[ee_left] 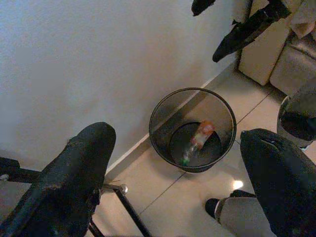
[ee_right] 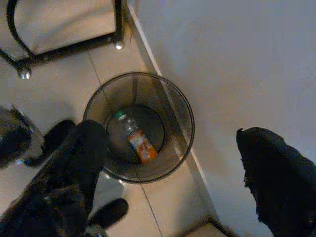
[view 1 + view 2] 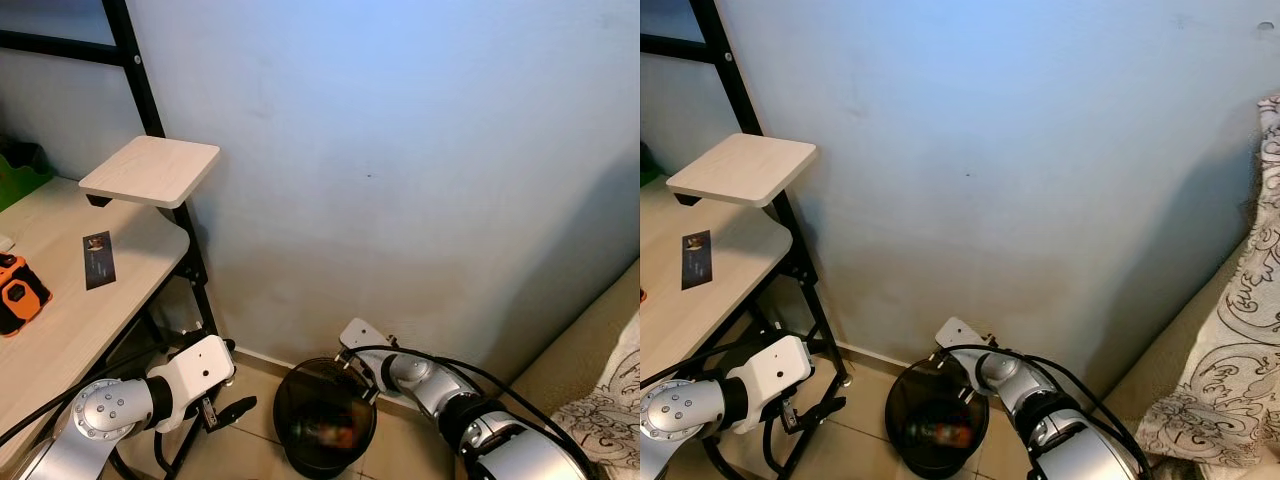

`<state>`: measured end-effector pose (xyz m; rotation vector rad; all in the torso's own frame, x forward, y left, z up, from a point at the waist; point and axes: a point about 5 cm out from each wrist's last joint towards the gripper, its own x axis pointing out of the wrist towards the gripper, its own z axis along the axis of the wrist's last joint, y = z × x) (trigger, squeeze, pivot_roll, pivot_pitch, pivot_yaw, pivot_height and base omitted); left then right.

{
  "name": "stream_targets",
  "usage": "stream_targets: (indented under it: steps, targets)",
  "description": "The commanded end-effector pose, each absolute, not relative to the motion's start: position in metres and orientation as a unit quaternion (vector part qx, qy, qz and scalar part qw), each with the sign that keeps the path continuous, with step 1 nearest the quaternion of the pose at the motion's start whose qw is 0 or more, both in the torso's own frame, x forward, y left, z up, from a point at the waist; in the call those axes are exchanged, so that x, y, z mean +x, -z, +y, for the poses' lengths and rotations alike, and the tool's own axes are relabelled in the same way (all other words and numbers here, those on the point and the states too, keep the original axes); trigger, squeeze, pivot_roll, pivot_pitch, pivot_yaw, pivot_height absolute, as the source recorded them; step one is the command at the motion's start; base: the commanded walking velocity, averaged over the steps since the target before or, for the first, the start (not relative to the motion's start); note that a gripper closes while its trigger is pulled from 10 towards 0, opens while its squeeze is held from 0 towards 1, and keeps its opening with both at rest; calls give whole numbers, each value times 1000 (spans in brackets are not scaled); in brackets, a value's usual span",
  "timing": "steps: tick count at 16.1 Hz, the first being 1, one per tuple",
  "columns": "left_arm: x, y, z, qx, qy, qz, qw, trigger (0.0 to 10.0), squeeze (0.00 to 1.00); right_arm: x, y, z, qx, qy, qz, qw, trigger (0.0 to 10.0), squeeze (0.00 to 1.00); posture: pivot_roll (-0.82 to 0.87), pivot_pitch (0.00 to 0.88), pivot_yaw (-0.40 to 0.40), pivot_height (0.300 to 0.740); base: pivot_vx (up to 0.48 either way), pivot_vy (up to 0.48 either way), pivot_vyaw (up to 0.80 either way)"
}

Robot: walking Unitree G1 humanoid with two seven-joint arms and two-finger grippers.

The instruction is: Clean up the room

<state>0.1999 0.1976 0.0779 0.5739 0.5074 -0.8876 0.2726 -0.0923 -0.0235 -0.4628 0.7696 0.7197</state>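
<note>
Bottle (image 2: pixel 136 138) lies flat on the bottom of the black mesh bin (image 2: pixel 182 111), which stands on the tiled floor against the wall, at 6 o'clock in the head views.

Handling, as a judgement: a plastic drink bottle, light, smooth, fairly stiff but denting under a hard squeeze; likely to slip or roll. Best hold would be across the mid-body on the label band. It seems already binned, so no further grasp looks needed.

Appearance: clear body, green cap at one end, orange-red label around the middle; nearly as long as the bin's floor is wide.

Left to right in the head view:
- Bench (image 3: pixel 60 300) at 9 o'clock: light wood top on a black frame, carrying an orange-and-black device (image 3: pixel 18 292) and a dark card (image 3: pixel 98 259).
- Left gripper (image 3: pixel 232 409) low beside the bench leg, jaws spread, holding nothing.
- Bin at centre.
- Right gripper (image 2: pixel 173 173) above the bin's rim, jaws spread wide, nothing between them.
- Patterned fabric (image 3: pixel 1230 370) at 3 o'clock.
</note>
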Motion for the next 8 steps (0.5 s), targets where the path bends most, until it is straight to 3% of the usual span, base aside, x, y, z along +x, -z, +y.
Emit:
stream_targets:
  steps: [1,4,5,8]
  targets:
    - [202,-81,197,276,415,235,835,10000,0,274,22,-96,-199,-333,356,850,10000,1000,131,0,4,740,0,0,0]
    - [211,-88,192,234,353,200,884,10000,0,284,7,-119,-122,-272,292,909,10000,1000,114,0,14,740,0,0,0]
    - [218,-94,186,196,302,165,918,10000,0,283,-15,-137,-62,-215,220,950,10000,1000,97,0,27,740,0,0,-681]
    - [221,-98,181,180,273,145,934,10000,0,275,-32,-148,-19,-172,174,969,10000,1000,88,0,35,740,0,0,-700]
